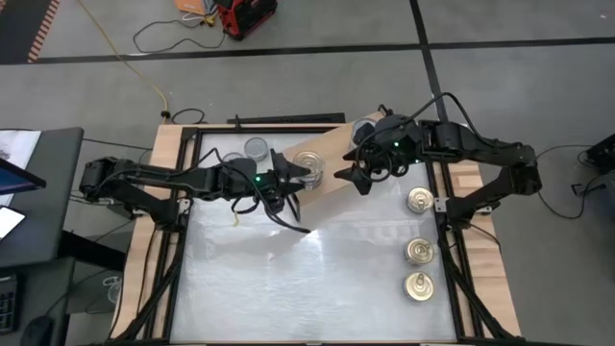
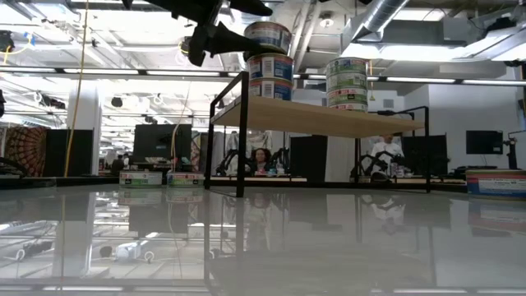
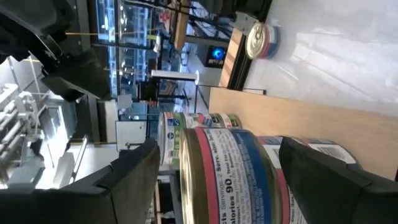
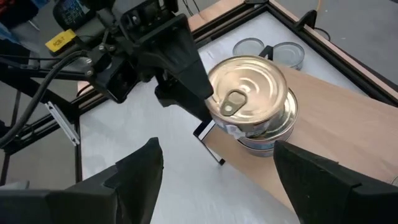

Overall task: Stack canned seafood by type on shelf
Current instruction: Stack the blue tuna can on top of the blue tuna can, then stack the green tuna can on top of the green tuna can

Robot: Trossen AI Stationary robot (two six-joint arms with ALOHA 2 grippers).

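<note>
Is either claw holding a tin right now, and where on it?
Nothing is held. The left claw stands open around the stack's top tin; the right claw hangs open and empty.

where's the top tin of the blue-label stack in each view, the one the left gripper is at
High view: top tin on the shelf, at the left gripper.
Low view: upper middle, crowning the left stack.
Left wrist view: bottom centre, between the open fingers.
Right wrist view: centre, gold lid up.
Shared landmark: the shelf.
</note>
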